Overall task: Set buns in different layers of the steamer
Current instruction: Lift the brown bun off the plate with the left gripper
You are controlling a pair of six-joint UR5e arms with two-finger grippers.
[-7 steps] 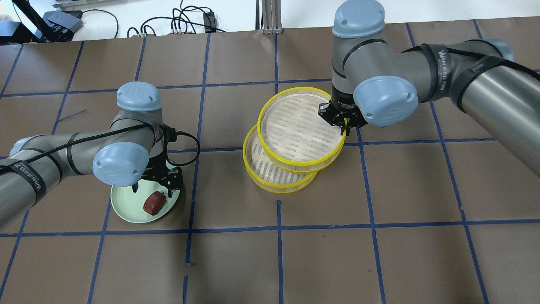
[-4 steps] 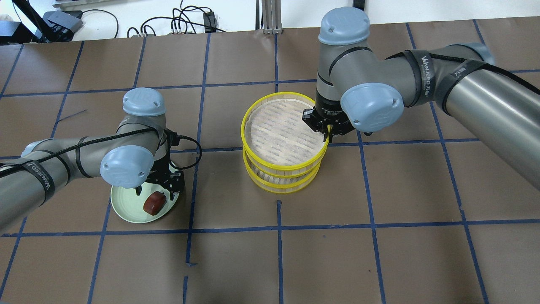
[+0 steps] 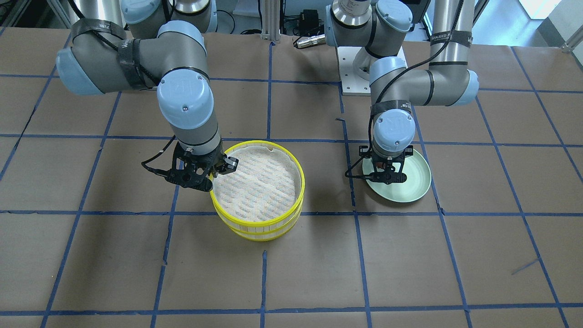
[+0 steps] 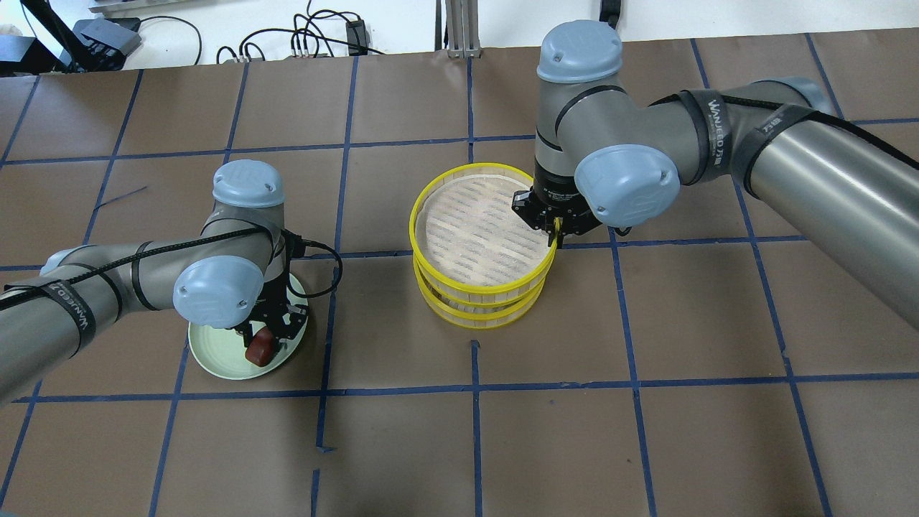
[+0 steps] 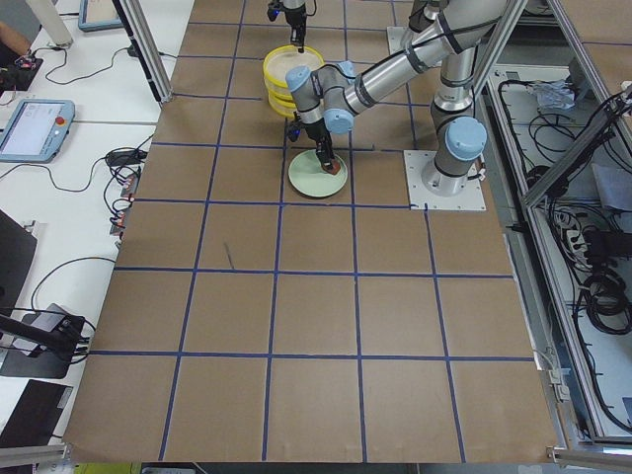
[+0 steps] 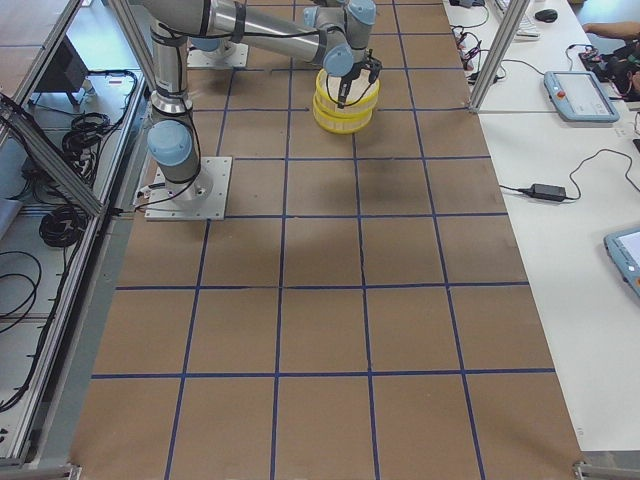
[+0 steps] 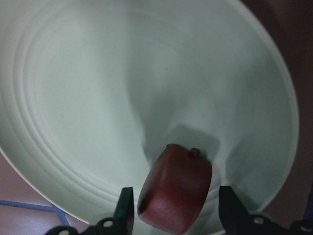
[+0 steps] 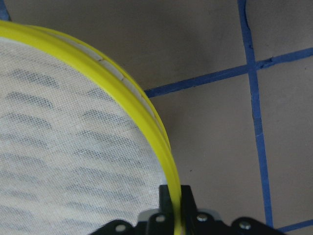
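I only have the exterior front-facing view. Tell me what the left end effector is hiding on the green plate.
Observer: The left wrist view shows a reddish-brown bun lying on the plate, between the fingers of the left end effector. A gap shows on each side, so it is not gripped yet.
Operator: Now report how the right end effector holds the steamer.
Observer: The right wrist view shows the right end effector shut on the yellow rim of the top steamer tray, with one finger inside the rim and one outside.
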